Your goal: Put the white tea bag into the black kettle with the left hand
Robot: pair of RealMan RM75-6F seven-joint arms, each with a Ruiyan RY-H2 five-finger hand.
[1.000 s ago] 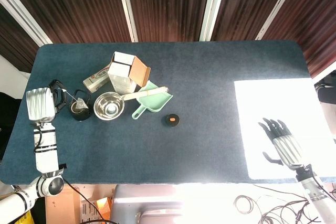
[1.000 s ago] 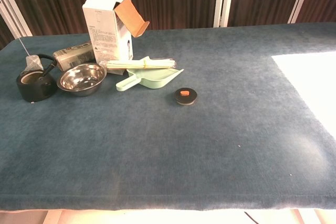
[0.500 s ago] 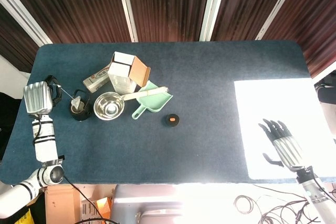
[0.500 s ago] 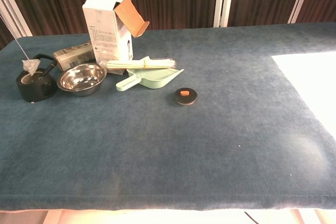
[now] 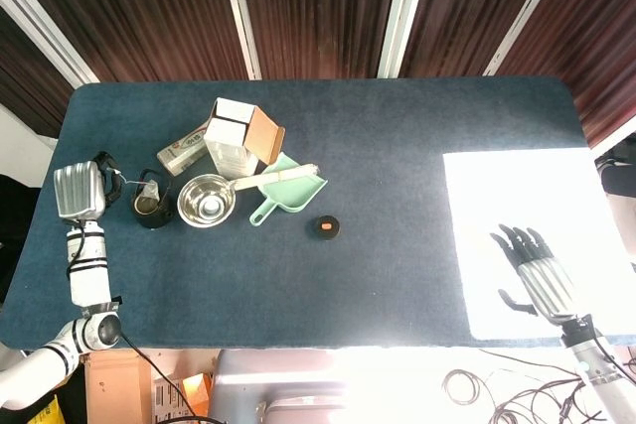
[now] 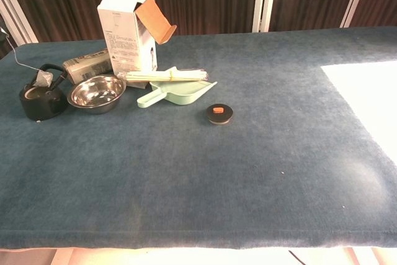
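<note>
The black kettle (image 5: pixel 152 210) (image 6: pixel 41 100) stands at the table's left end. The white tea bag (image 5: pixel 149 193) (image 6: pixel 43 79) sits at the kettle's mouth, leaning by the handle. Its thin string runs left to my left hand (image 5: pixel 79 191), which pinches the string's end just left of the kettle. In the chest view the left hand is out of frame and only the string shows. My right hand (image 5: pixel 538 271) lies far to the right on a bright white patch, fingers spread and holding nothing.
Beside the kettle is a steel bowl (image 5: pixel 207 201) (image 6: pixel 95 92). Behind it stand an open white box (image 5: pixel 238 132) (image 6: pixel 127 32) and a flat carton (image 5: pixel 184 148). A green dustpan (image 5: pixel 289 193) (image 6: pixel 177 92) carries pale sticks. A small black lid (image 5: pixel 326 226) (image 6: pixel 219 113) lies mid-table.
My left hand has come down and slightly right, so the string has gone slack. The tea bag has settled lower at the kettle's mouth. The right hand has not moved.
</note>
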